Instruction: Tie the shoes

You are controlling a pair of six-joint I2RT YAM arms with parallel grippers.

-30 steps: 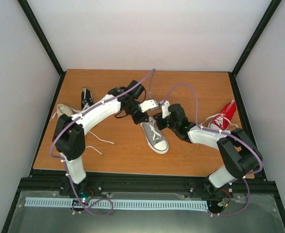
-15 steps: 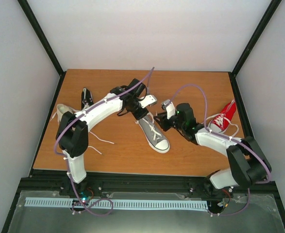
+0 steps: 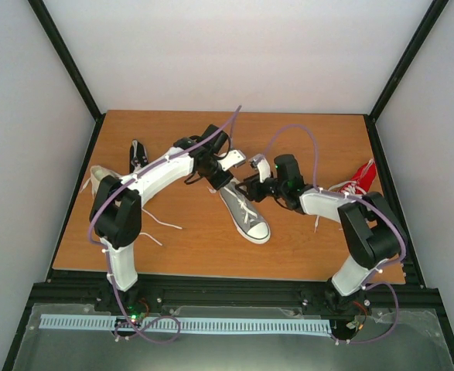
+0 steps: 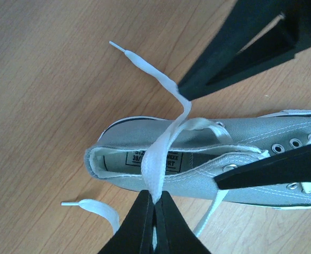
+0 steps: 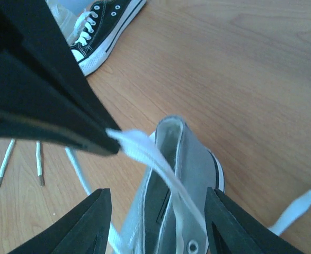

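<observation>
The grey shoe (image 3: 246, 212) lies on the table with its toe toward the near edge. My left gripper (image 4: 155, 203) is shut on one white lace (image 4: 163, 143) and holds it slack above the shoe's heel opening (image 4: 144, 159). My right gripper (image 5: 158, 211) is open above the grey shoe's heel (image 5: 189, 159), with the slack lace (image 5: 155, 156) between the fingers and untouched by them. In the top view both grippers meet at the shoe's heel end, left gripper (image 3: 220, 175) and right gripper (image 3: 251, 185).
A black shoe (image 3: 138, 154) lies at the back left, with a cream shoe (image 3: 99, 178) and loose lace ends (image 3: 161, 224) beside it. A red shoe (image 3: 356, 185) lies at the right edge, behind my right arm. Two free lace tips (image 5: 20, 169) rest on the wood.
My right gripper's jaws have opened about halfway above the grey shoe's heel. The left gripper has kept its hold on the lace, hardly moving.
</observation>
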